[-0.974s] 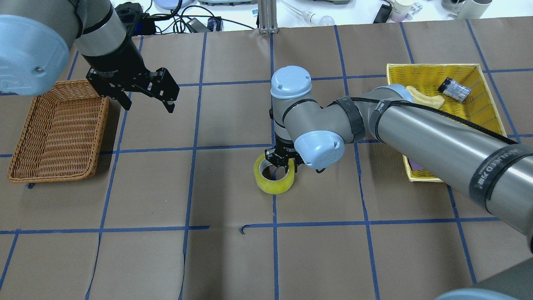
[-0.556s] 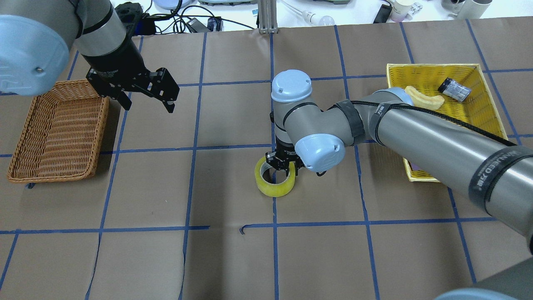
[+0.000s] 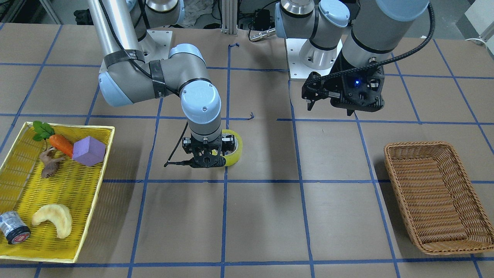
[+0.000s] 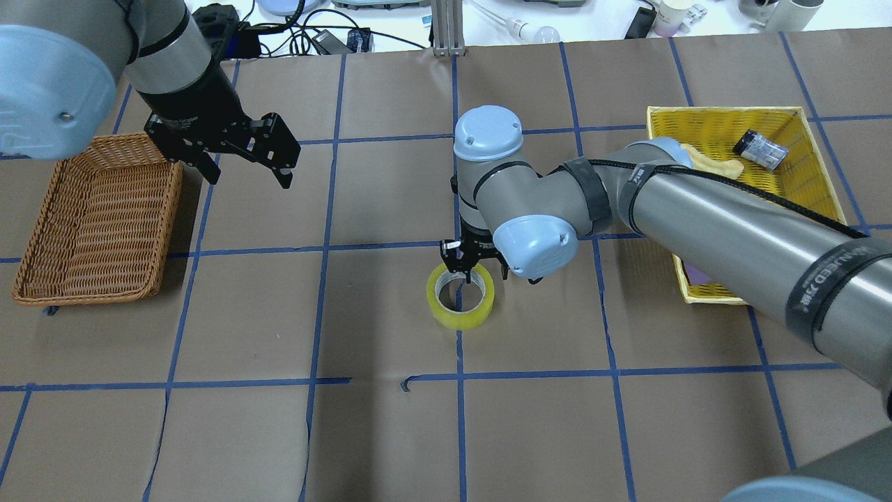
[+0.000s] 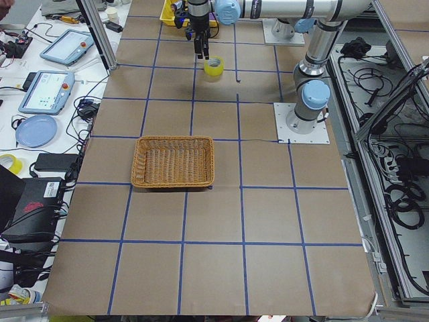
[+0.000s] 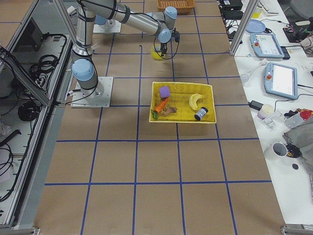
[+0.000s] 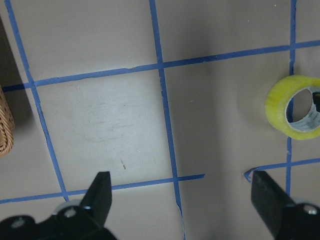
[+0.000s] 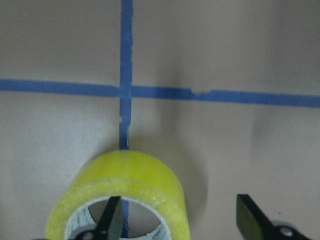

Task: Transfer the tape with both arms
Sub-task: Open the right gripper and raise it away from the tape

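Blue-taped brown paper (image 4: 390, 439) covered the table (image 4: 697, 432). A white bench (image 6: 298, 196) with tablets (image 6: 280, 79) lined the exterior right view's right edge.

All my feeds are bright and evenly lit from overhead, with soft, faint shadows. On the left wrist feed I see a pale glare patch washing out the table (image 7: 107, 117). On the right wrist feed the tape (image 8: 135, 172) looks slightly soft up close.
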